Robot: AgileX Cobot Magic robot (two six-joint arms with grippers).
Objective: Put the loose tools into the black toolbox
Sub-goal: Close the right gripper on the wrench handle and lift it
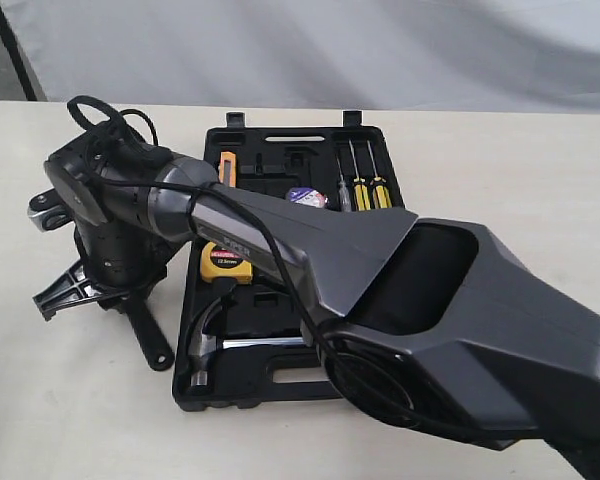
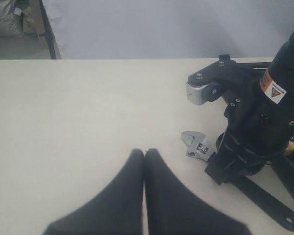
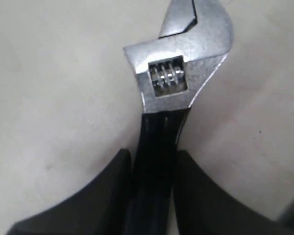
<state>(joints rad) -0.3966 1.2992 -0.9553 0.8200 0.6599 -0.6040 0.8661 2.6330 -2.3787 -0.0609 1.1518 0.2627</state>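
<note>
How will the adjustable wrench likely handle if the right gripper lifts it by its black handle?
The adjustable wrench looks like rigid metal, so it should not flex. Its long handle reaches well beyond the right gripper, so it may droop handle-down. The smooth black handle could slip between the fingers.

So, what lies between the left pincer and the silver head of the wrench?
Nothing: in the left wrist view only bare table separates the shut left pincer from the wrench, held at its handle by the right pincer.

Cream table (image 1: 60,400), open black toolbox (image 1: 255,385), black adjustable wrench (image 2: 196,145) alongside
</note>
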